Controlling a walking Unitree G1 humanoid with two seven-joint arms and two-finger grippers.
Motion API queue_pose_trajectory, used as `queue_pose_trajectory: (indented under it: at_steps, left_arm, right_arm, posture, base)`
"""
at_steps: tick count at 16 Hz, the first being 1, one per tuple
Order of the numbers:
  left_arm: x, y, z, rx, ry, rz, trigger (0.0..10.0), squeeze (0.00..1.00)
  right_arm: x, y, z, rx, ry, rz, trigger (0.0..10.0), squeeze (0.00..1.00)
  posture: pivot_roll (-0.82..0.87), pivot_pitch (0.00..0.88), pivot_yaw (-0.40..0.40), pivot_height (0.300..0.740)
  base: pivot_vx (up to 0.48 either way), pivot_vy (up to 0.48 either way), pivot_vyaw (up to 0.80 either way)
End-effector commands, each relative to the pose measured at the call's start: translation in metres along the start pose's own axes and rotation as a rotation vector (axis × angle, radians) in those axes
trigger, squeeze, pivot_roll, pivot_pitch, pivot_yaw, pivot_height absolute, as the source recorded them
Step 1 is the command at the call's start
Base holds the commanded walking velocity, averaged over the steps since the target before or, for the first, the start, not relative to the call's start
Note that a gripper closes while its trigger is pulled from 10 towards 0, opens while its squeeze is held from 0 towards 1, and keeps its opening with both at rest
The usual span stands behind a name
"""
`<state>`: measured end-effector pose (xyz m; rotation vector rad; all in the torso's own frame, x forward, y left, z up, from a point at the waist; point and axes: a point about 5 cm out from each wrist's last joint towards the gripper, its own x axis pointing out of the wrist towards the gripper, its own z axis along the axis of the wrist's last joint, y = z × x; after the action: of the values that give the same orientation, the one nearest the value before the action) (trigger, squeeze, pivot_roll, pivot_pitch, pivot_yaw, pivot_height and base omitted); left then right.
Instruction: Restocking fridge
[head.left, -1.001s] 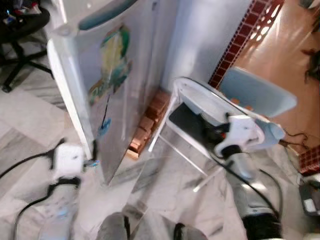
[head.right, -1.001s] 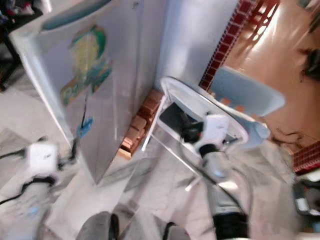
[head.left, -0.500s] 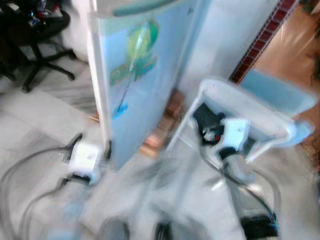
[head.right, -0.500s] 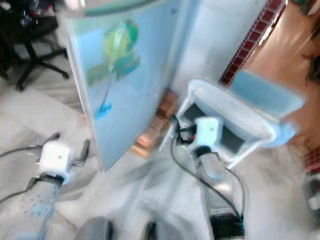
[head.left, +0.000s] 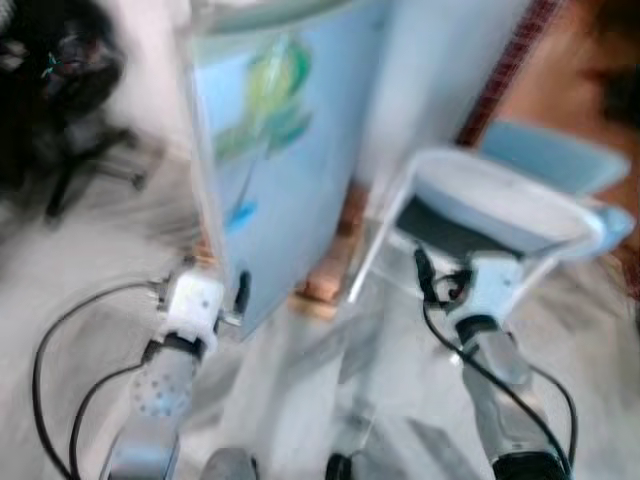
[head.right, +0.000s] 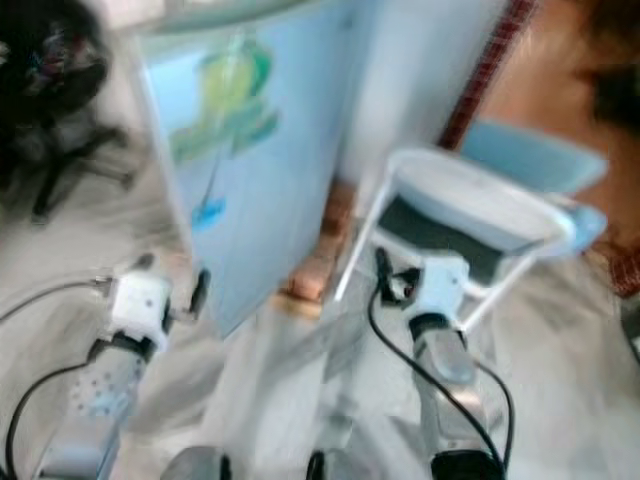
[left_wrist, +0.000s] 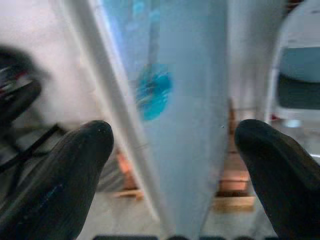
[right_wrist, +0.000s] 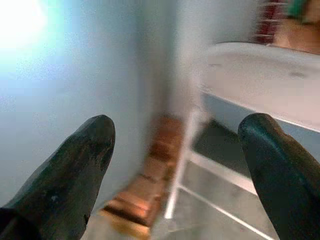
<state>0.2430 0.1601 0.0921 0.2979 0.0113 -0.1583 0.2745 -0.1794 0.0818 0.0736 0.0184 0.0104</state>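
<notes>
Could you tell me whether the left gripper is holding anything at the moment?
No, the left gripper is open with nothing between its black fingers, and the fridge stands beyond them.

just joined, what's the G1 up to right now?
It stands facing the corner of a pale blue fridge with a green and yellow sticker, which rests on bricks. Both grippers are open and hold nothing: the left gripper points at the fridge's edge, the right gripper toward the gap beside a white folding chair. Nothing is being handled; the head views are blurred.
</notes>
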Motion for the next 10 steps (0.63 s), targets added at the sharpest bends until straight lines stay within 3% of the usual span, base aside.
queue_pose_trajectory:
  at_steps: [1,7,10]
  left_arm:
    - [-0.0016,0.005,-0.0036,0.004,0.014,0.007,10.0,0.0]
    - [0.0039,0.0089,-0.0061,-0.025,0.023,0.016,10.0,0.0]
    - [0.0041,0.0118,-0.0068,-0.017,0.021,0.03,10.0,0.0]
  right_arm:
    - [0.001,0.0043,0.0021,0.009,-0.014,0.007,10.0,0.0]
    - [0.0033,0.0053,0.002,0.004,-0.017,0.011,10.0,0.0]
    - [0.0033,0.0044,0.0022,-0.001,-0.018,0.006,10.0,0.0]
  posture:
    - [0.14,0.089,-0.093,0.74]
    - [0.15,0.086,-0.099,0.74]
    - [0.15,0.087,-0.099,0.74]
  base:
    - [0.0,0.45,-0.8]
    - [0.0,0.448,-0.73]
    - [0.0,0.436,0.0]
